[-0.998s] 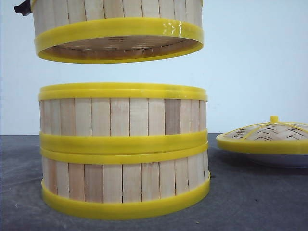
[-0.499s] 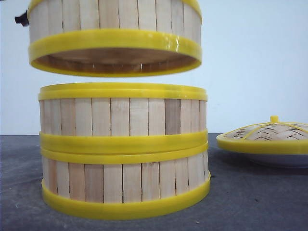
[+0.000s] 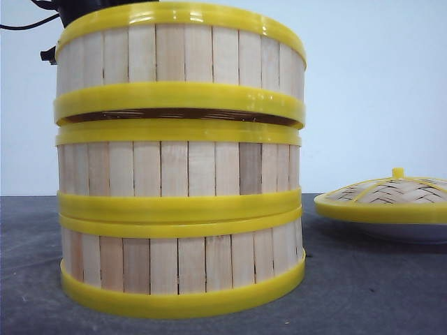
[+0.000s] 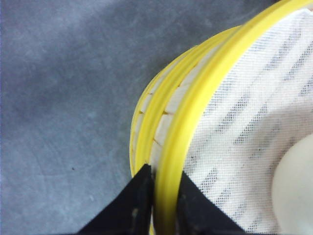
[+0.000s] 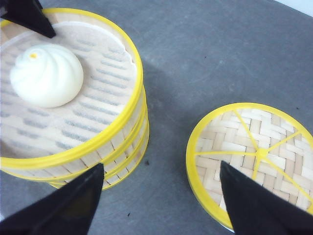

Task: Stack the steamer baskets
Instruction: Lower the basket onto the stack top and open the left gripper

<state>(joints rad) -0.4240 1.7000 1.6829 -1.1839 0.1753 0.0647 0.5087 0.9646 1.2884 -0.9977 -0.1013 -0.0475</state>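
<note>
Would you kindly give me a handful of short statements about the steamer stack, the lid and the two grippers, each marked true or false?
1. The left gripper grips the yellow rim of the top steamer basket. True.
2. The top steamer basket already sits flush on the middle steamer basket. False: a thin dark gap shows between their rims in the front view.
3. A white bun lies in the top steamer basket. True.
4. The right gripper holds the woven lid. False: its fingers stand wide apart and hold nothing.
5. The woven lid covers the stack. False: it lies apart from the stack, to its right, on a white plate.
</note>
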